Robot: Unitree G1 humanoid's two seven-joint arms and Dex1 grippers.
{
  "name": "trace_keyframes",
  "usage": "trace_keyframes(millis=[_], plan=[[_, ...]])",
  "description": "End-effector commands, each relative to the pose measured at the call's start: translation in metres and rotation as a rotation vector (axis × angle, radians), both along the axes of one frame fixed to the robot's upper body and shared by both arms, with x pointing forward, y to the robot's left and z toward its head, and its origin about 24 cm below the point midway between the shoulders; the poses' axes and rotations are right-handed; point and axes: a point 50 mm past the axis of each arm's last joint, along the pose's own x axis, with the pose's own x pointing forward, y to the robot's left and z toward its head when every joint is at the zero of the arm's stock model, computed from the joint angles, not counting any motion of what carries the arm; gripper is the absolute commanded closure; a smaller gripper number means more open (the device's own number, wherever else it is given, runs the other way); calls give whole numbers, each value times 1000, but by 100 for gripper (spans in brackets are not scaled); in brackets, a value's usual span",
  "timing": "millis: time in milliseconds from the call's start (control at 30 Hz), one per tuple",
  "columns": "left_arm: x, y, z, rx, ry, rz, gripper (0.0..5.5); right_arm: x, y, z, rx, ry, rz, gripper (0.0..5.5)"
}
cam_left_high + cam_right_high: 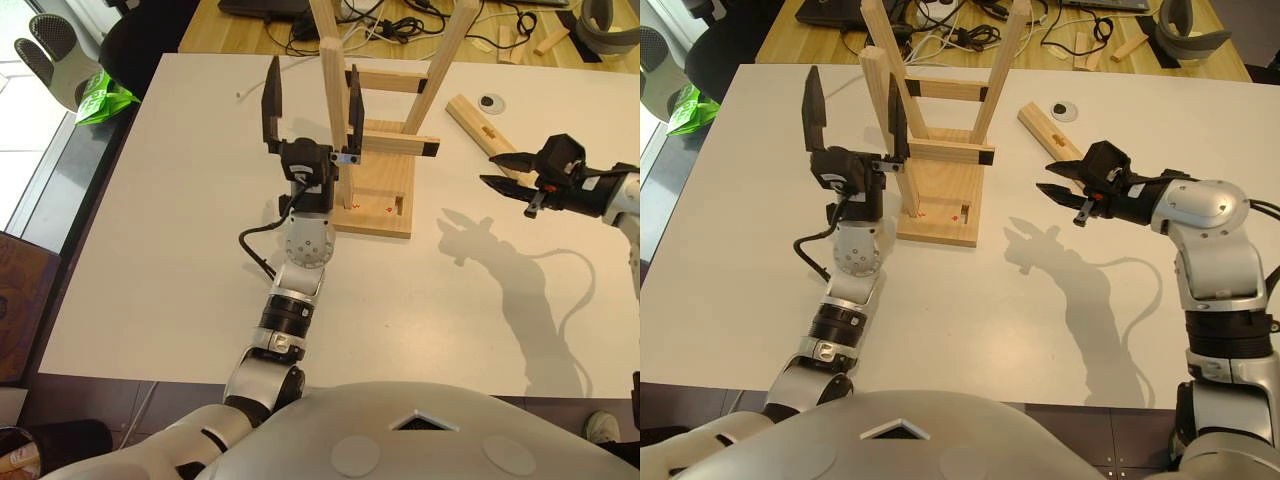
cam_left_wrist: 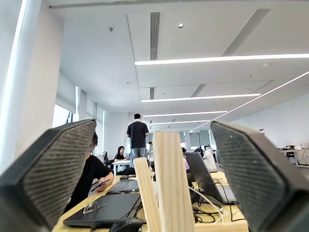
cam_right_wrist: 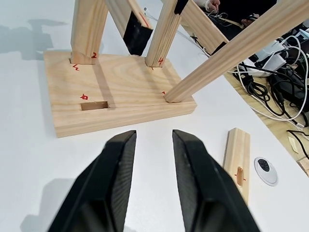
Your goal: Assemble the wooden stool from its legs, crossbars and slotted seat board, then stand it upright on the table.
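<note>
Left eye view gives me the seat board (image 1: 385, 215) lying flat on the white table (image 1: 150, 260), with 3 legs (image 1: 445, 60) rising from it and 2 crossbars (image 1: 395, 80) tying them together. My left gripper (image 1: 312, 70) is at the board's left edge, spread wide and pointing up, straddling the corner leg (image 1: 333, 60) there. In the left wrist view that leg sits between the pads (image 2: 58, 169) with a gap on each side. My right gripper (image 1: 488, 168) hovers to the right of the board, apart from it, narrowly parted and holding nothing. Right wrist view shows 1 empty slot (image 3: 94, 105) in the board's near right corner. A loose leg (image 1: 476, 122) lies on the table beyond the board's right side, with a round cap (image 1: 491, 102) just beside it.
</note>
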Motion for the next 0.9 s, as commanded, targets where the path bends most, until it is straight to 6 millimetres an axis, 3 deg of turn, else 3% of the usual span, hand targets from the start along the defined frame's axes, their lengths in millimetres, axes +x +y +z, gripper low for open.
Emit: trace_keyframes(millis=[33,133,167,267,333,433,533,700,900], plan=[[-2,22,39,86,30,-70,109,-11,12,-18,71,-1,-59,411],[7,46,76,205,98,-242,109,-19,22,-39,139,-2,-139,411],[16,50,84,250,208,-304,109,-22,25,-46,148,-5,-160,411],[33,56,98,340,453,-423,109,-26,32,-58,159,-11,-185,411],[33,55,110,419,552,-493,109,-27,37,-66,168,-17,-197,411],[39,57,127,490,660,-463,109,-29,44,-72,181,-25,-211,411],[41,62,126,509,762,-429,109,-32,49,-78,185,-32,-224,411],[41,55,120,386,891,-576,109,-36,53,-83,193,-41,-247,411],[68,56,125,333,883,-454,109,-36,56,-83,199,-49,-256,411]])
